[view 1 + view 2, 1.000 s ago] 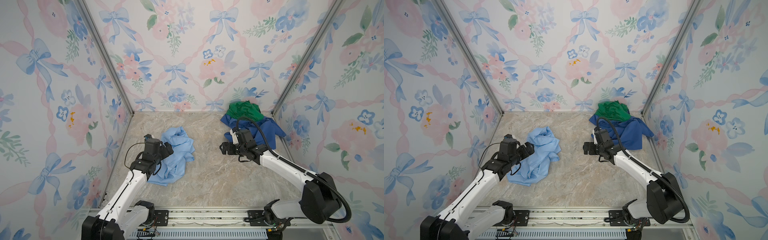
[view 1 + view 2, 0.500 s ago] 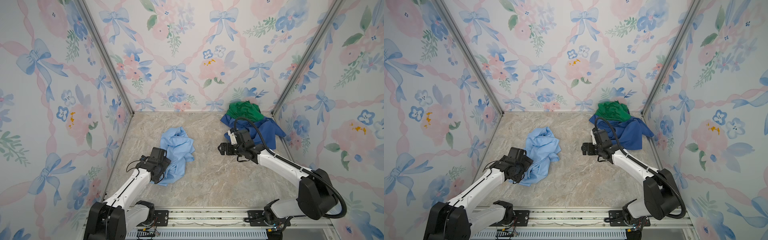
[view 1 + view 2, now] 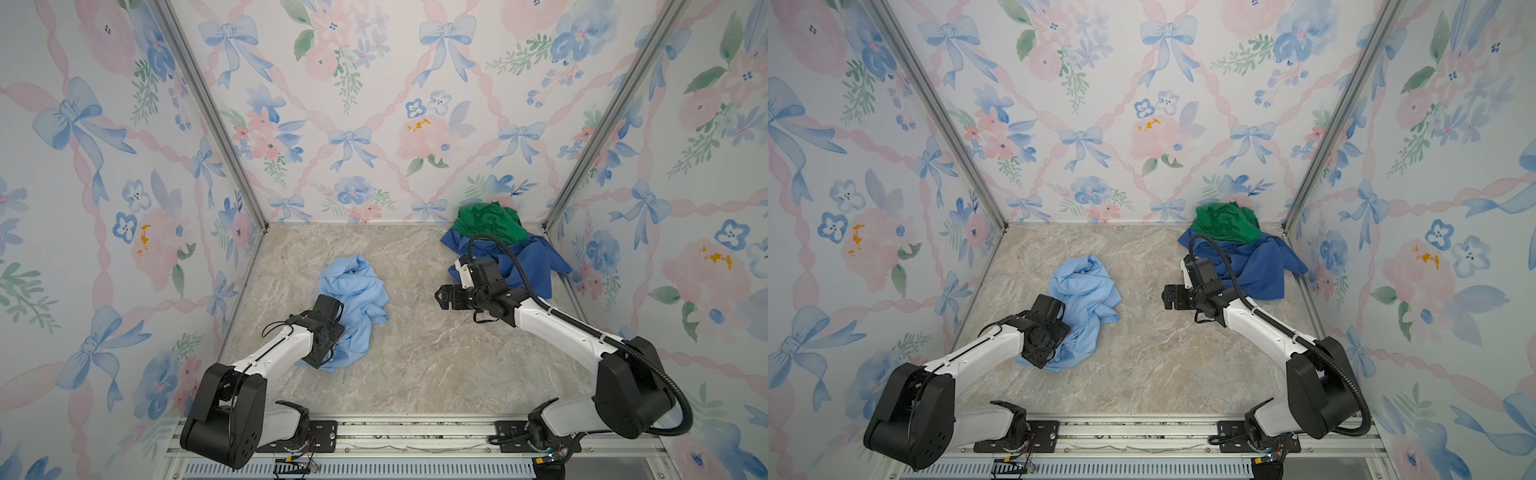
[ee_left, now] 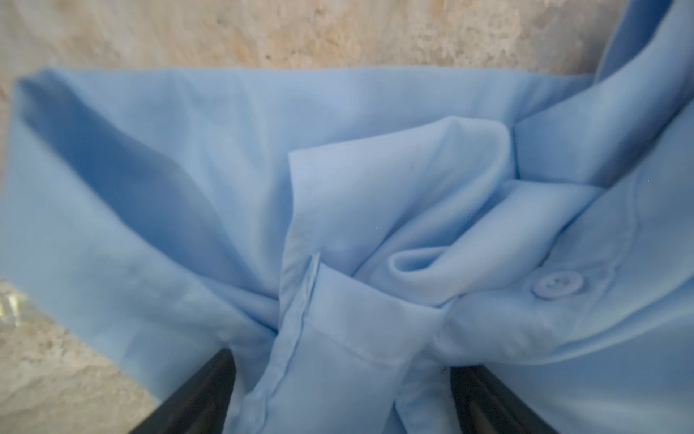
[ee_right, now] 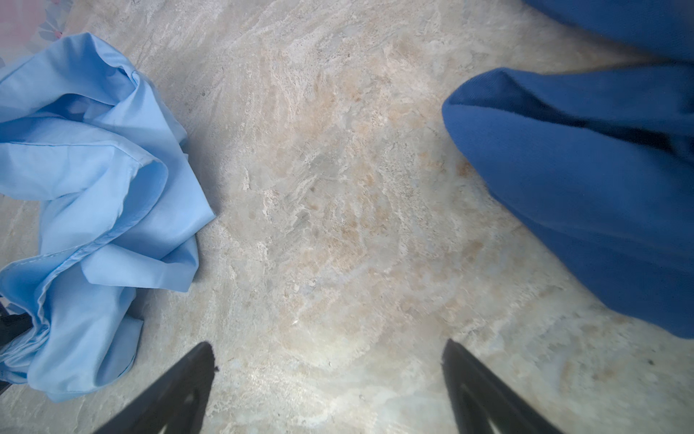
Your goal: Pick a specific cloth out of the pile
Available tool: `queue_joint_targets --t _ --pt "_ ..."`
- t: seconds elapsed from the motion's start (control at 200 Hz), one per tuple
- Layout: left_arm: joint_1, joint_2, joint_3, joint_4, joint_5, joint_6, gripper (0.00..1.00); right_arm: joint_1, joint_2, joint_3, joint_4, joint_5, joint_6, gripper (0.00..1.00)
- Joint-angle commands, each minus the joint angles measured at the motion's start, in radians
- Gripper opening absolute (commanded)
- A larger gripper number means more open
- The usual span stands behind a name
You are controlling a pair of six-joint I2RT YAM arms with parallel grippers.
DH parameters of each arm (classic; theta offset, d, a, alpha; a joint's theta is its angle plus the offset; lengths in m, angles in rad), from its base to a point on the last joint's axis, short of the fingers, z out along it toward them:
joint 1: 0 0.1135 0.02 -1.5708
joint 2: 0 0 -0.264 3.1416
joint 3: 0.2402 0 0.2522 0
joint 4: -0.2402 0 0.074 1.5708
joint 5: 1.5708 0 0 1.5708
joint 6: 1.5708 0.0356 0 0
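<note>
Cloth (image 3: 353, 299): light blue, crumpled in a heap on the worktop (image 3: 415, 357). In both top views the cloth (image 3: 1084, 299) lies left of centre, well apart from the pile (image 3: 536, 266). The pile sits in the far right corner, with a green garment (image 3: 486, 222) at the back on top and a dark blue garment (image 3: 1262, 270) spread beneath it.

Left claw (image 4: 340, 360): down at the cloth's near-left edge. In the top views the wrist hides its tips. In the left wrist view both fingers (image 4: 202, 394) are spread, one on each side of a bunched, seamed fold. Fabric lies between them, but I cannot tell whether they press it. A button (image 4: 557, 285) shows on the cloth close by.

Right claw (image 3: 442, 297): spread, with nothing between its fingers. It hangs over bare worktop just beside the dark blue garment's near edge and points toward the cloth, clear of it. In the right wrist view the right claw (image 5: 327, 342) has the cloth (image 5: 94, 169) on one side and the dark blue garment on the other.
</note>
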Motion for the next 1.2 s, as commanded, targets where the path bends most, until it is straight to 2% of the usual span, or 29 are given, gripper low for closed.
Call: queue_joint_targets --t 0.0,0.145,0.21,0.325,0.41,0.64,0.78,0.885,1.1,1.195 --pt "0.008 0.048 -0.056 0.016 -0.026 0.002 0.74 0.011 0.021 0.041 -0.024 -0.002 0.006 0.97" --pt "0.018 0.04 -0.029 0.054 -0.084 0.095 0.3 0.019 0.019 0.049 -0.034 0.009 0.006 0.97" --pt "0.028 0.038 0.005 0.053 -0.111 0.163 0.24 0.019 0.013 0.049 -0.043 0.017 0.005 0.97" --pt "0.052 0.071 0.106 0.044 -0.14 0.343 0.0 0.019 0.005 0.043 -0.051 0.025 0.005 0.97" --pt "0.065 0.113 0.206 0.017 -0.15 0.463 0.0 0.019 -0.001 0.041 -0.061 0.027 0.005 0.97" --pt "0.069 0.311 0.494 -0.166 -0.235 0.679 0.0 0.019 -0.039 0.024 -0.078 0.047 0.005 0.97" --pt "0.05 0.419 0.665 -0.257 -0.354 0.818 0.0 0.019 -0.057 0.018 -0.09 0.059 0.005 0.97" --pt "0.014 0.486 0.786 -0.303 -0.483 0.926 0.0 0.017 -0.058 0.023 -0.095 0.058 0.007 0.97" --pt "-0.093 0.612 0.963 -0.316 -0.871 1.153 0.0 0.022 -0.068 0.03 -0.096 0.059 0.019 0.97" --pt "-0.129 0.676 1.053 -0.313 -0.975 1.243 0.0 0.023 -0.073 0.024 -0.098 0.061 0.021 0.97"
